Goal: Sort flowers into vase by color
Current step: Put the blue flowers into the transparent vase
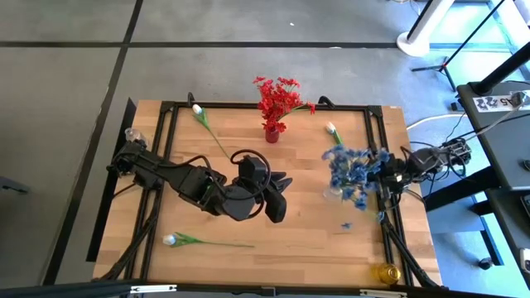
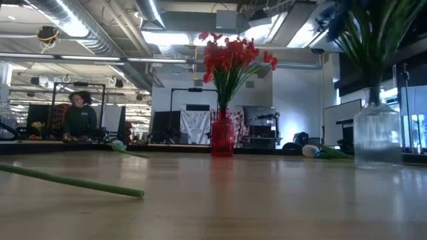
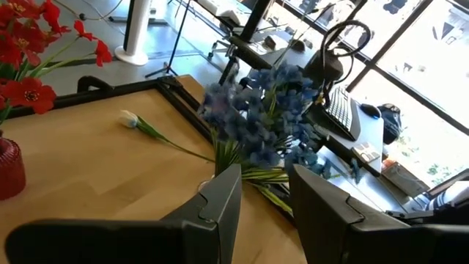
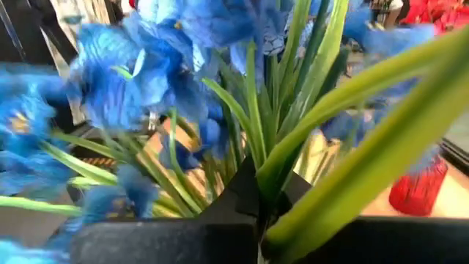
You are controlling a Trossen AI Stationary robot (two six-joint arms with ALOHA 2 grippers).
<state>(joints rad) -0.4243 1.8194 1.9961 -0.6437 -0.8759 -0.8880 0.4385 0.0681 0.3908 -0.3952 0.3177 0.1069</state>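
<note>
A red vase (image 1: pixel 272 133) of red flowers (image 1: pixel 279 97) stands at the table's far middle. Blue flowers (image 1: pixel 354 173) stand in a clear vase (image 2: pixel 377 137) toward the right; their blossoms fill the right wrist view (image 4: pixel 110 66). My right gripper (image 4: pixel 258 209), at the right edge (image 1: pixel 383 174), is shut on their green stems. Three white-budded sprigs lie flat: far left (image 1: pixel 201 117), far right (image 1: pixel 332 130) and near left (image 1: pixel 175 240). My left gripper (image 3: pixel 264 213) hovers open over the table's middle (image 1: pixel 278 199), pointing at the blue bunch (image 3: pixel 264 121). My right gripper pinches a few green stems or leaves of the blue bunch (image 4: pixel 272 170) between its two shut fingers, coming roughly level from the table's right side. The greenery fans out past the fingertips toward the blossoms. How far back it reaches, I cannot tell.
A loose blue petal (image 1: pixel 346 224) lies near the right side. A yellow object (image 1: pixel 387 271) sits at the near right corner and a clear glass (image 1: pixel 130 134) at the left edge. Bare wood spans the near middle (image 1: pixel 315 248). A person (image 2: pixel 80 117) is in the room beyond.
</note>
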